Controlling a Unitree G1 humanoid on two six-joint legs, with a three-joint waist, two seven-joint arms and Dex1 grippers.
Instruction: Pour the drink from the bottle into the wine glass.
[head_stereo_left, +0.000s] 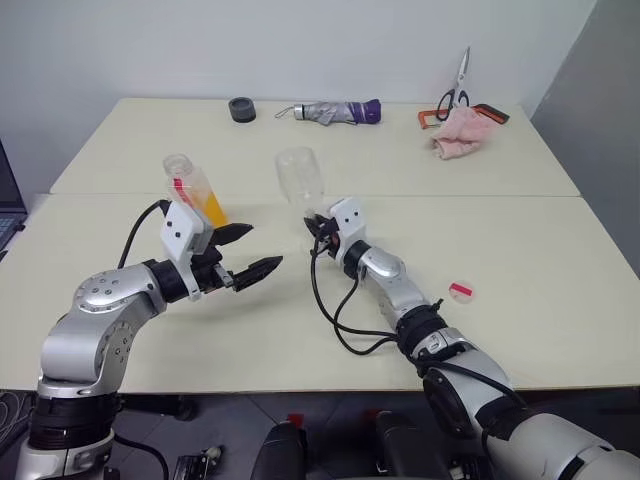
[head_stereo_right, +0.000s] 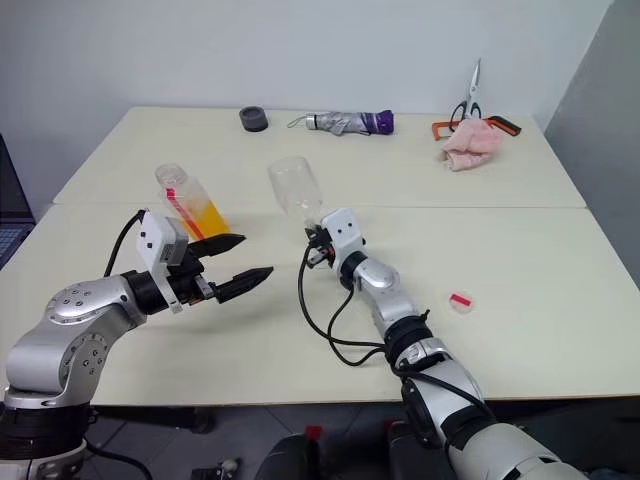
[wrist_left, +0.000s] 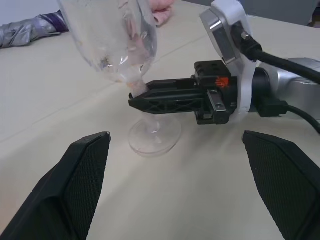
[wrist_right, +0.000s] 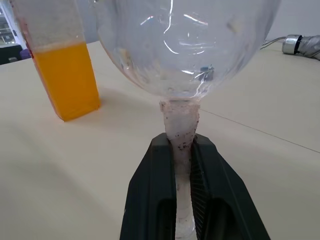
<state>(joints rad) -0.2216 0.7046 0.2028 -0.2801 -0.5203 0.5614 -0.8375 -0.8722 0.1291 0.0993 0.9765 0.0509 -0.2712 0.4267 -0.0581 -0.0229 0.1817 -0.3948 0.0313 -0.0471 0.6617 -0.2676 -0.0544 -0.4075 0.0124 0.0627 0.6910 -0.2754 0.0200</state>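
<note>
Two black fingers of the right gripper (wrist_right: 184, 165) are clenched on the stem of the wine glass (head_stereo_left: 299, 180), one finger on each side of it; the stem runs up between them and the rounded bowl swells just above their tips; in the left wrist view the same fingers reach in level from the side and pinch the stem between bowl and foot, with the round foot tilted off the table (head_stereo_left: 520, 250) beneath; the bowl looks empty.

The left gripper (head_stereo_left: 252, 251) has its fingers spread wide apart with nothing between them; they point toward the wine glass but stay clear of it, well short of its foot; the bottle (head_stereo_left: 195, 190) stands on the table just behind this gripper, close to its white wrist housing, not touched by either finger; its neck is uncapped and the drink (wrist_right: 67, 80) fills the lower part of the squarish body, bright orange; a red strip runs down one edge; bottle and wine glass are near each other, apart.

Beside the right forearm lies a small red-and-white cap (head_stereo_left: 461, 291); along the far edge are a dark roll of tape (head_stereo_left: 241, 109), a folded umbrella (head_stereo_left: 330, 112), scissors (head_stereo_left: 455, 88) and a pink cloth (head_stereo_left: 462, 135).
</note>
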